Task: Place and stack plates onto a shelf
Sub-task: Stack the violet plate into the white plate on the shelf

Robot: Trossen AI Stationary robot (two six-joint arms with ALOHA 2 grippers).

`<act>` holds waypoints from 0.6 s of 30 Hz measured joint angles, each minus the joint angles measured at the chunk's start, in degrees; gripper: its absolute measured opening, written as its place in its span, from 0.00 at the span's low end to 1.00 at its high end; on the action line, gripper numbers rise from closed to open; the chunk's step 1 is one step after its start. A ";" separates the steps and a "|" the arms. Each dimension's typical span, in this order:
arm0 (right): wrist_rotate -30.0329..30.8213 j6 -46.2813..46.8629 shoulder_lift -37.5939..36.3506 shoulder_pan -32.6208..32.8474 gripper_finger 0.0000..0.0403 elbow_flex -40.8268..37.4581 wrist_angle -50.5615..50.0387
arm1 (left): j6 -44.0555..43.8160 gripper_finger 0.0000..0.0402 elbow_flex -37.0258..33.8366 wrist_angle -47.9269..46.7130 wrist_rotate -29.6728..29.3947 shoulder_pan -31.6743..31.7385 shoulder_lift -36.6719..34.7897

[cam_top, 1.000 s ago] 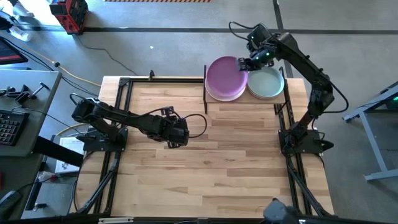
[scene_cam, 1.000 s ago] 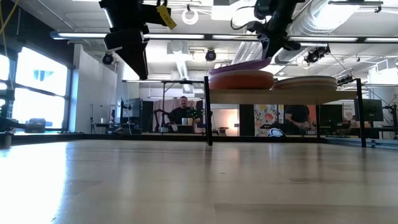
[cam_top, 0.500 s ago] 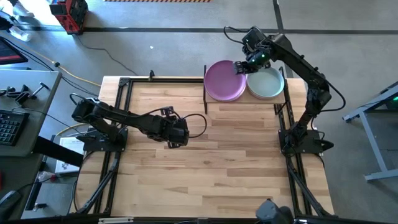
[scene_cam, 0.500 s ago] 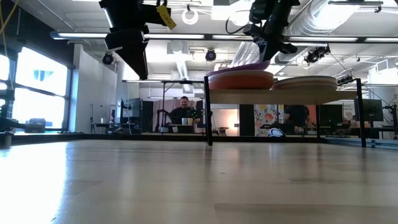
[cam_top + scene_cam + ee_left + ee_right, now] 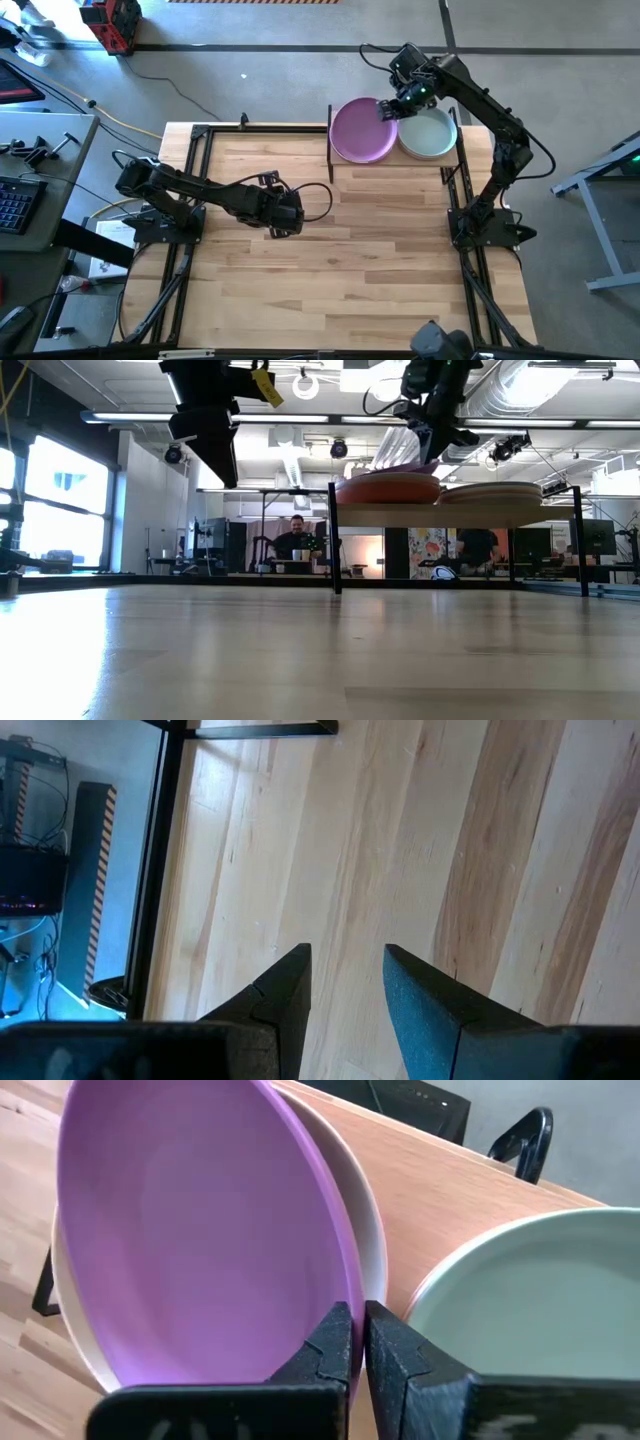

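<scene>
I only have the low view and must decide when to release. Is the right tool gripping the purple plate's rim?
Observer: Yes. In its wrist view the right tool is shut on the purple plate at its rim.
Operator: What lies directly beneath it?
Observer: A cream plate, its edge showing past the purple one.
Operator: And the neighbouring stack?
Observer: A pale green plate tops it on the shelf.
Operator: Left tool?
Observer: The left tool is open above bare tabletop.

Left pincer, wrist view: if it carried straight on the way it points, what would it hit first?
Probably the bare wooden tabletop. The open left pincer looks down onto its planks with nothing between, though how far below they lie is unclear.
</scene>
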 joint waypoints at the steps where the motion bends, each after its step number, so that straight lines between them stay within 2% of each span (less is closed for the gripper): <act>1: 0.01 -0.33 0.00 0.04 0.00 0.00 0.00 | 0.00 0.29 0.00 -0.02 0.00 0.00 0.00; 10: 1.71 -1.03 1.11 1.52 0.01 0.00 -0.09 | 0.00 0.29 -0.02 -0.22 0.00 0.00 0.00; 18: 4.71 -1.91 3.68 2.84 0.17 -0.07 -0.11 | 0.00 0.29 -0.04 -0.40 -0.02 0.00 0.00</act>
